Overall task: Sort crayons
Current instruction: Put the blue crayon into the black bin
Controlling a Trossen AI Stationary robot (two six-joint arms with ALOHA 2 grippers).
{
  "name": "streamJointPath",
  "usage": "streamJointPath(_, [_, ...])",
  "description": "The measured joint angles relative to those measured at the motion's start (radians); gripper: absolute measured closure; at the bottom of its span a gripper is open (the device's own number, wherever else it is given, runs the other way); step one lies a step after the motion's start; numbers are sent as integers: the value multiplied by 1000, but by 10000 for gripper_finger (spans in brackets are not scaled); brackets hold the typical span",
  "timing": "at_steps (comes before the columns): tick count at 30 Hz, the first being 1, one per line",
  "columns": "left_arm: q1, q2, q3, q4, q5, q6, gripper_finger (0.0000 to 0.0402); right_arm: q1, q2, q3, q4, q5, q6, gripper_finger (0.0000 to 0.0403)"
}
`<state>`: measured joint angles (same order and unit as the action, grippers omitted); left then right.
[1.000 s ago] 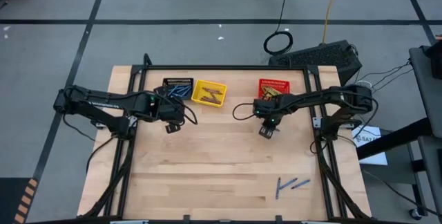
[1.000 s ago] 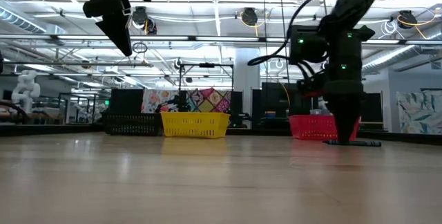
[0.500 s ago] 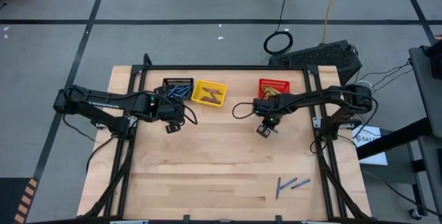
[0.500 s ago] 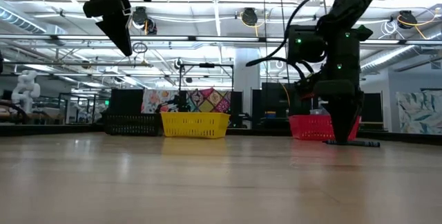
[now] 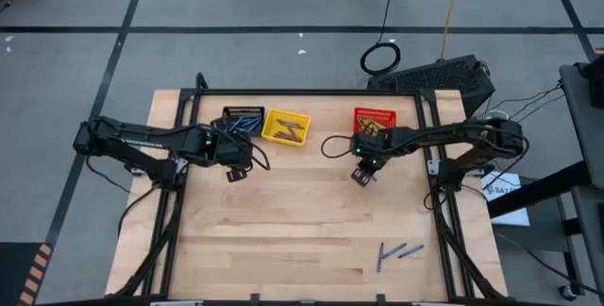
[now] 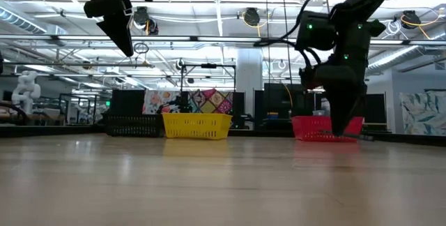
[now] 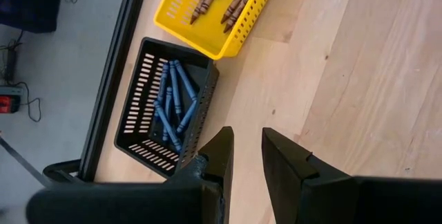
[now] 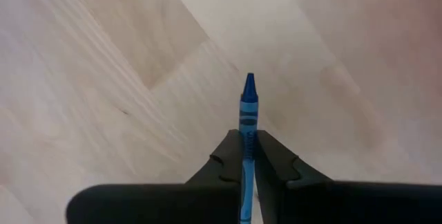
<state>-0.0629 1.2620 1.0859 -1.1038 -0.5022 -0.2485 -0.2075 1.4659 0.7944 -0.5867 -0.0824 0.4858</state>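
Right gripper (image 8: 247, 156) fingers (image 8: 224, 156) clamped on a blue crayon (image 8: 248, 103), long axis running straight out past the tips, point forward. Hanging over the table (image 5: 283, 221) just in front of the red basket (image 5: 375, 117). Black basket (image 5: 242, 117) of blues well off to the left; left gripper (image 7: 247, 156) nearer it, slightly parted, empty.

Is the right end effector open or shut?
Shut. In the right wrist view, the right end effector has its fingers pressed on a blue crayon.
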Motion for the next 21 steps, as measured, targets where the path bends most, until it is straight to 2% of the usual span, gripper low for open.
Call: streamJointPath(21, [0, 0, 0, 1, 0, -3, 331, -133, -6, 3, 645, -27, -8, 403])
